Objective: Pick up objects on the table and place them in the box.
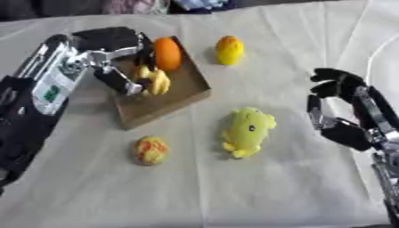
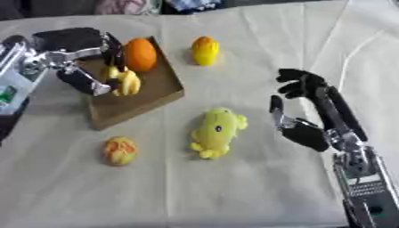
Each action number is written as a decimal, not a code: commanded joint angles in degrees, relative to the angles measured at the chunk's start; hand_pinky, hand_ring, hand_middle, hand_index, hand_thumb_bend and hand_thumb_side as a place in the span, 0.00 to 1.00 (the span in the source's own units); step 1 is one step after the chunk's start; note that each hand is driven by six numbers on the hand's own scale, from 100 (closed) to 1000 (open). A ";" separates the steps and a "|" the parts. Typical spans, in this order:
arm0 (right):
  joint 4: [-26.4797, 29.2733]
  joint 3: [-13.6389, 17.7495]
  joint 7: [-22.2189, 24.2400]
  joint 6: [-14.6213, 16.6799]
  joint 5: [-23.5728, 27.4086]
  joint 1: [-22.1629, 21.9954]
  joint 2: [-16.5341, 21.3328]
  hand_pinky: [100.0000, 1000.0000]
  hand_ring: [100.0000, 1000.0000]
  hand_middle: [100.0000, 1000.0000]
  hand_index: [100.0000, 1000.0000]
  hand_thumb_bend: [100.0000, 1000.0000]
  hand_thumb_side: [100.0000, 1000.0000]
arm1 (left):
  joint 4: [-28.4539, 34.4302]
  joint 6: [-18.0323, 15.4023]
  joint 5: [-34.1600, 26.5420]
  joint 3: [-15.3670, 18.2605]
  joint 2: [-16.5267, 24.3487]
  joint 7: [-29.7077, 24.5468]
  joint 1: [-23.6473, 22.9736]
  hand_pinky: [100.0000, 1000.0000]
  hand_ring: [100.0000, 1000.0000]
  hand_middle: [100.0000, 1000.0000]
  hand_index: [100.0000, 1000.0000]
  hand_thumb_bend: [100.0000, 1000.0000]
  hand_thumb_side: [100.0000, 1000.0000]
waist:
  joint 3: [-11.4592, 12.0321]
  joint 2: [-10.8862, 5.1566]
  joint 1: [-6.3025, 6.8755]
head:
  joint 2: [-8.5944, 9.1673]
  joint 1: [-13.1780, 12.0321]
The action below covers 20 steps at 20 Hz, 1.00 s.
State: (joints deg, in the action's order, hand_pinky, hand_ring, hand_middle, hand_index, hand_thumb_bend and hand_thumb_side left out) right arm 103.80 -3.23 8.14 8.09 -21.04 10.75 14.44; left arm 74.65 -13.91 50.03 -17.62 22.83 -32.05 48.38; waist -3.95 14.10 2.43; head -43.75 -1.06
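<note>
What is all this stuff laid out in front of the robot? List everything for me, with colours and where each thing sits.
box: one, brown cardboard, shallow, left of centre on the table.
orange: one, orange, inside the box at its far end.
small yellow toy: one, yellow, above the box, between the left hand's fingers and thumb.
yellow-and-orange toy: one, on the cloth beyond the box, to its right.
plush toy: one, yellow with a dark eye, lying mid-table.
round object: one, mottled orange and yellow, on the cloth near the box's front.
tablecloth: one, white, covering the table.
left hand: one, black and silver, over the box.
right hand: one, black, open, hovering right of the plush toy.
</note>
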 commanded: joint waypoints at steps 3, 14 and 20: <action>0.42 -0.26 0.52 0.20 0.71 0.41 0.33 0.66 0.67 0.70 0.83 0.00 0.18 | -5.89 0.51 1.99 2.81 -5.11 4.38 2.07 0.58 0.54 0.56 0.64 0.26 0.09 | -0.51 -1.86 -0.28 | 0.36 -0.34; 0.46 0.09 0.55 0.17 0.51 0.75 0.67 0.66 0.67 0.71 0.83 0.00 0.18 | 2.13 3.50 -7.25 6.61 -3.86 11.27 -0.50 0.69 0.69 0.74 0.81 0.51 0.35 | 0.77 -1.58 -0.59 | 0.42 -0.07; 0.91 0.23 0.95 0.06 -0.32 2.52 3.39 0.66 0.67 0.71 0.84 0.01 0.18 | 17.88 7.06 -19.72 11.60 2.13 15.48 -6.24 0.67 0.65 0.71 0.79 0.51 0.37 | 1.88 -1.34 -0.55 | 0.53 0.52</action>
State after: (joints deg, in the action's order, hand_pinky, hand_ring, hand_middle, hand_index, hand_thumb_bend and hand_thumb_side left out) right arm 103.53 -3.38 8.93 8.14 -20.99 12.59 16.09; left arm 88.62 -7.53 32.94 -7.67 22.35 -17.59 41.56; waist -2.05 14.10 2.40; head -43.74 -0.76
